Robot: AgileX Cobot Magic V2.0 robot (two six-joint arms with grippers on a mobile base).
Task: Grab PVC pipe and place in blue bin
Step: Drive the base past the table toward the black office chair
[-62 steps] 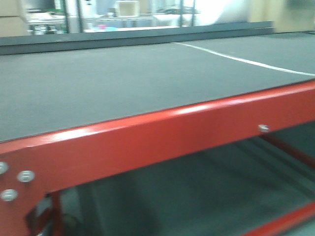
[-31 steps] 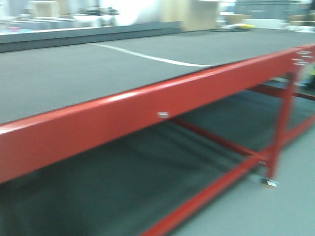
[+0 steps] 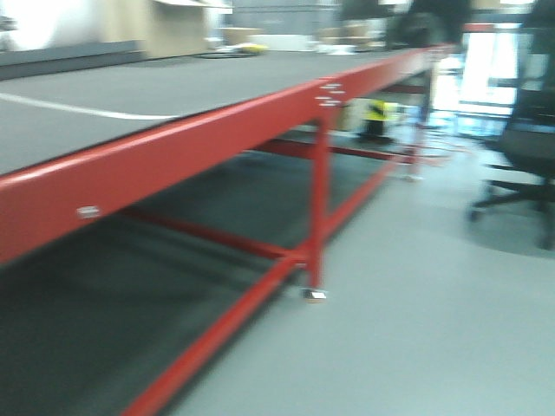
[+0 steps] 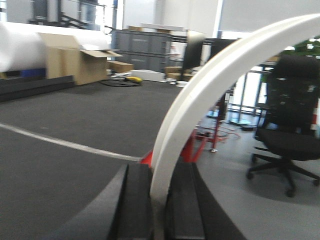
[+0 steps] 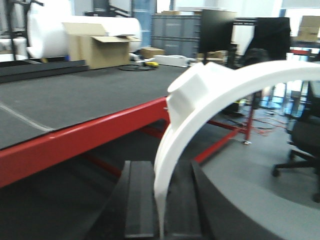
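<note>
Left gripper (image 4: 159, 205): black jaws closed on the foot of a curved white PVC pipe (image 4: 200, 85), whose long axis rises from the grip and bows up and to the right. Right gripper (image 5: 160, 205): likewise clamped on a curved white pipe section with a blocky collar (image 5: 200, 100); whether the two are one piece cannot be told. Beyond, the red-framed, grey-topped table (image 3: 217, 130) has slid leftward in the front view, revealing a black office chair (image 3: 525, 147). The base is judged in transit. No blue bin is visible in the front view.
</note>
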